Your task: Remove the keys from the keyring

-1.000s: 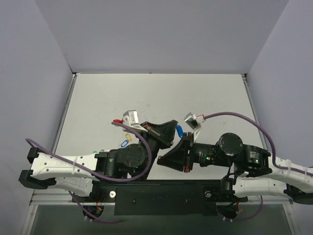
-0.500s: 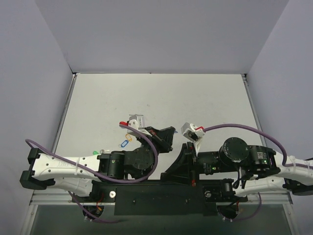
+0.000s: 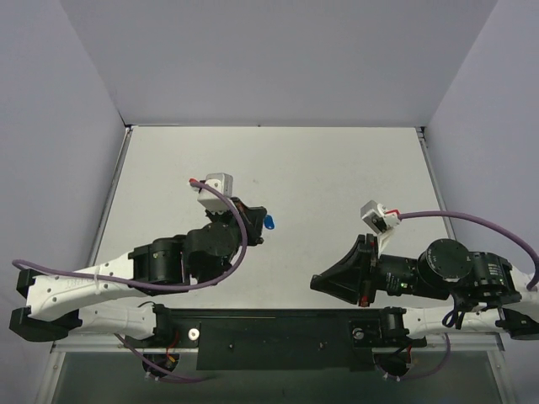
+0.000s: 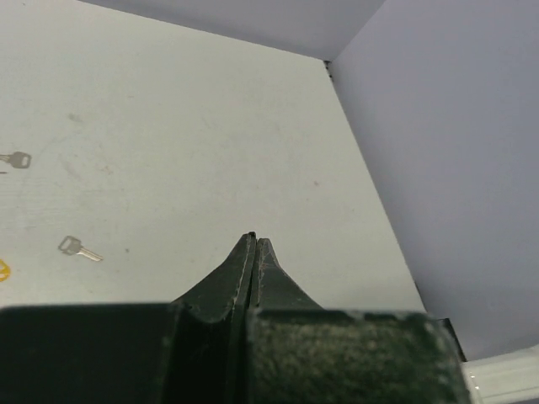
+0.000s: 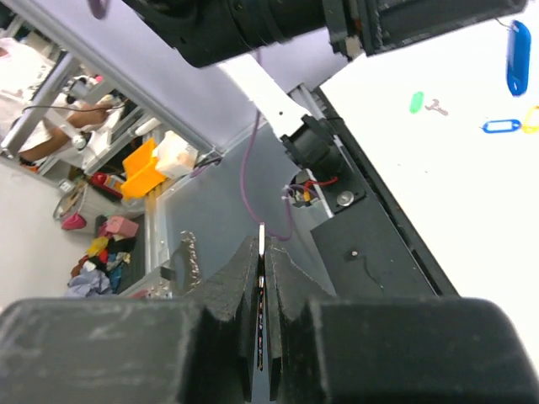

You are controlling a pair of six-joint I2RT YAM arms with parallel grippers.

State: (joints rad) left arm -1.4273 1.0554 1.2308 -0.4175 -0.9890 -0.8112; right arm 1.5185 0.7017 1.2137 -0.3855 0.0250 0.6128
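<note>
table [image 3: 337,168]: off-white | walls [image 3: 269,59]: pale lilac | key tag [image 3: 269,224]: solid blue | keys [image 4: 78,248]: silver | small tag [image 5: 416,102]: green | cables [image 3: 438,212]: purple | arms [image 3: 84,282]: white and black

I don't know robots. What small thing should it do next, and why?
Probably lower the left gripper toward the table and release the blue key tag. The tag seems to hang from its shut fingers with no key visibly attached, while loose keys lie on the table. The right gripper is shut and well apart.
</note>
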